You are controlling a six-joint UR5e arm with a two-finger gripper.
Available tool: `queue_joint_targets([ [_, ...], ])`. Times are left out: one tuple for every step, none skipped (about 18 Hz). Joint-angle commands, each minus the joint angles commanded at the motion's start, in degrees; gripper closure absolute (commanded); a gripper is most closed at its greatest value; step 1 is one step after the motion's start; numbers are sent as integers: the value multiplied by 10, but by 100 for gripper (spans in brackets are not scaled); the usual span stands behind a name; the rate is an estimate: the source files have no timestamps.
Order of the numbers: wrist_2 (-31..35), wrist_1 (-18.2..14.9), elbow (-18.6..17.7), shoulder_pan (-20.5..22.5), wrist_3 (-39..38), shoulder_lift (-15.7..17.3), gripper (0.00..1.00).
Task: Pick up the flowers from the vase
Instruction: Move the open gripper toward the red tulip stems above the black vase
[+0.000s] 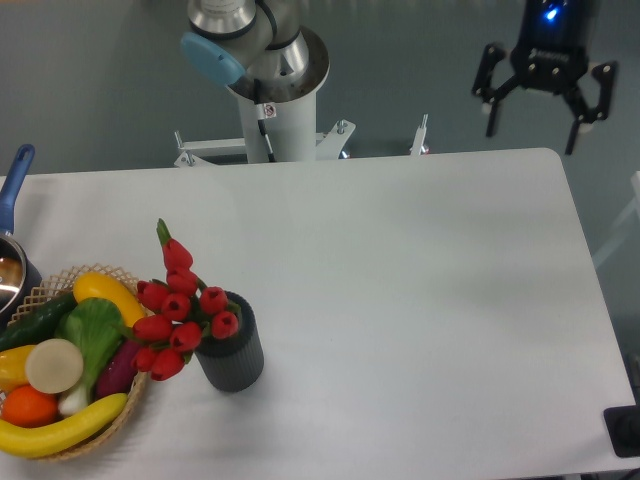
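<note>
The flowers (pixel 178 312), a bunch of red tulip buds with green stems, stand in the vase (pixel 233 356), a short dark grey ribbed cylinder near the table's front left. The buds lean left over the basket's rim, and one bud reaches up highest. My gripper (pixel 534 112) hangs open, high above the table's far right edge, far from the vase, with nothing between its fingers.
A woven basket (pixel 128 407) of fruit and vegetables sits just left of the vase, touching the flowers. A blue-handled pot (pixel 12 205) is at the left edge. The arm's base column (pixel 272 95) stands behind the table.
</note>
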Motion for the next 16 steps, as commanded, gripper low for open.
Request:
queue_joint_targets([
  [-1, 16, -11, -8, -19, 0, 0],
  [-1, 32, -19, -17, -43, -1, 0],
  [-1, 51, -31, -31, -66, -3, 0],
  [-1, 75, -40, -47, -83, -5, 0],
  [-1, 101, -48, -61, -99, -12, 0],
  [-1, 126, -54, -72, -115, -18, 0],
  [0, 142, -55, -83, -133, -24, 0],
  [0, 156, -54, -93, -150, -33, 0],
  [0, 167, -54, -101, -164, -41, 0],
  [0, 178, -54, -113, -168, -47, 0],
  [0, 186, -55, -127, -169, -54, 0],
  [0, 193, -55, -138, -168, -61, 0],
  [0, 197, -55, -146, -168, -67, 0],
  [-1, 200, -55, -155, -169, -72, 0],
  [-1, 200, -55, -165, -168, -74, 0],
  [-2, 200, -57, -178, -167, -76, 0],
])
